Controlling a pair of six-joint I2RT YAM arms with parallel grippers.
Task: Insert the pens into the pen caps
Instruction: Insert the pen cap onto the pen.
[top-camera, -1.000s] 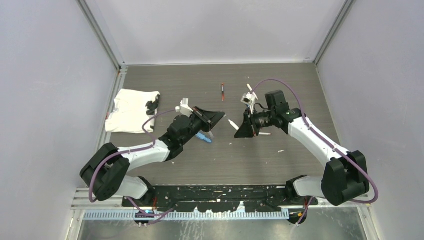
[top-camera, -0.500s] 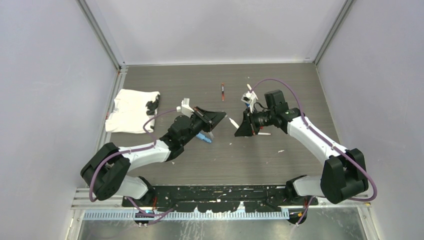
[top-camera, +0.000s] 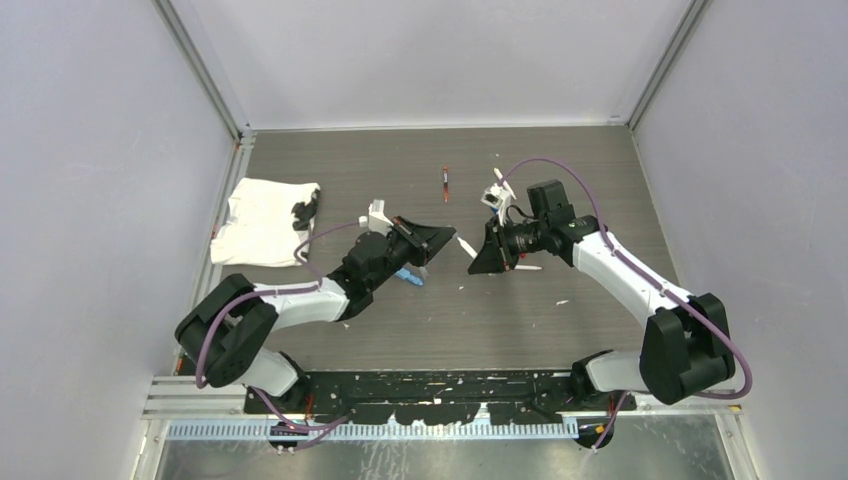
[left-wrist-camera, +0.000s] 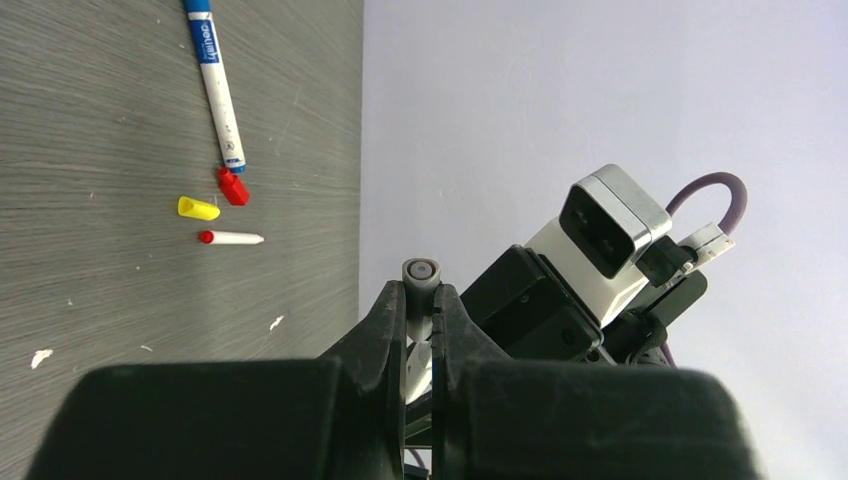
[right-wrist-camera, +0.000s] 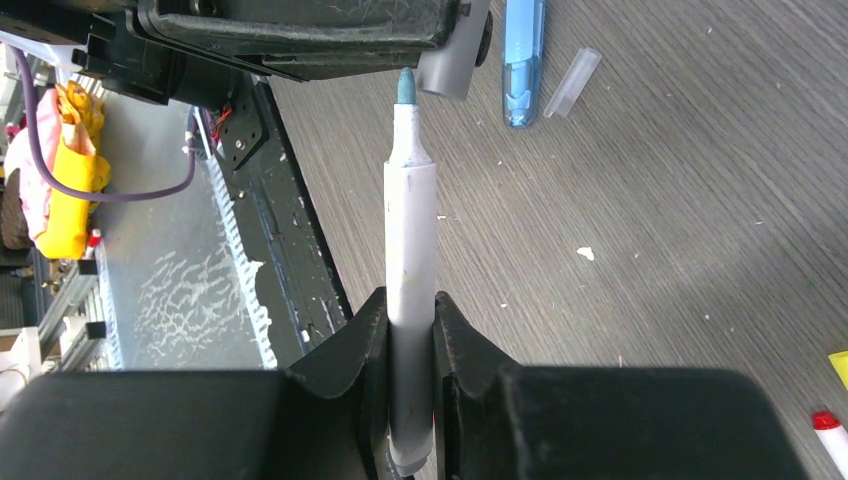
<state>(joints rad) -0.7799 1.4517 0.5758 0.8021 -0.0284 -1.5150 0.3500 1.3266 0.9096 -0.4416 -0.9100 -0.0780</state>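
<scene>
Matt plastic pen (right-wrist-camera: 410, 250), wood-grain table (right-wrist-camera: 650, 200)

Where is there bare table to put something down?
Bare: the grey table's near middle, this side of the light-blue oblong piece, and the far strip between the crumpled white cloth and the red-ended pen. Crowded: the centre, around that piece.

Left arm (top-camera: 300, 296) and right arm (top-camera: 620, 267) reach inward, fingers (left-wrist-camera: 386, 330) pinched tight, nearly meeting.

The wood-grain worktop (top-camera: 330, 160) is dark grey with pale flecks. The crumpled cloth (top-camera: 262, 225) is white. The thin marker pen (right-wrist-camera: 411, 250) has a white barrel and a teal tip. The short tubular cap (left-wrist-camera: 421, 272) is grey. The tiny plastic cap (left-wrist-camera: 233, 187) is red, and the tiny pointed cap (left-wrist-camera: 198, 208) is yellow.
</scene>
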